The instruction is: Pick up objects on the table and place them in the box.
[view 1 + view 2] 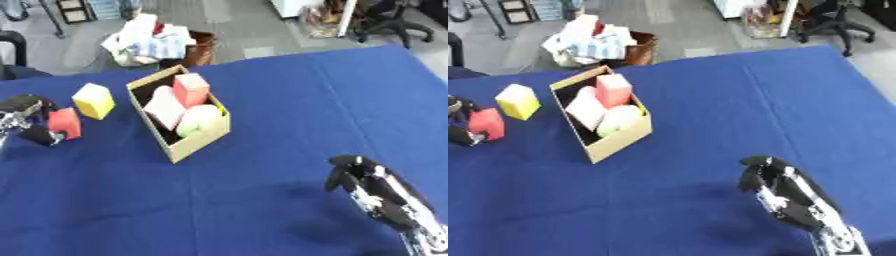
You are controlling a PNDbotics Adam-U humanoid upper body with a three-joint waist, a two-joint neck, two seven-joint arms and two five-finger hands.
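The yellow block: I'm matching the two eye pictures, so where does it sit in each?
Left eye view: the yellow block stands upper left, just left of the cardboard box and up-right of the red block at the left hand.
Right eye view: the same spot, shifted further left.
Shared landmark: the box's near corner.

No legible text or labels.

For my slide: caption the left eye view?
Left hand grips red block beside cardboard box; right hand idles.
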